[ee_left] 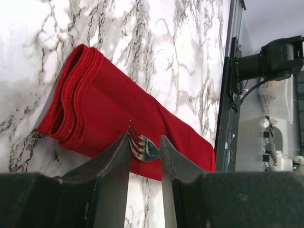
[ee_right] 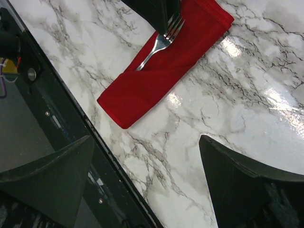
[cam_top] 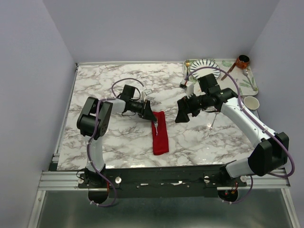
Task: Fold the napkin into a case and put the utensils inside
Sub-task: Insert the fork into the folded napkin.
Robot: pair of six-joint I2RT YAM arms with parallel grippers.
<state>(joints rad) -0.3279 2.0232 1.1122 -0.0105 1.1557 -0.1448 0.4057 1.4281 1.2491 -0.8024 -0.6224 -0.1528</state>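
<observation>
Silver fork [ee_right: 160,42] tucked handle-first into red case [ee_right: 142,90].

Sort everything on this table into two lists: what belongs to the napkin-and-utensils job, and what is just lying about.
Belongs to the job:
- folded red napkin
- fork, resting on the napkin

Just lying about, at the far right:
- tray
- striped plate
- brown pot
- white cup

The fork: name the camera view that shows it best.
Right wrist view: the fork shows tines, neck and handle running into the red case. The left wrist view catches only its tines; the top view shows just a tiny glint.
</observation>
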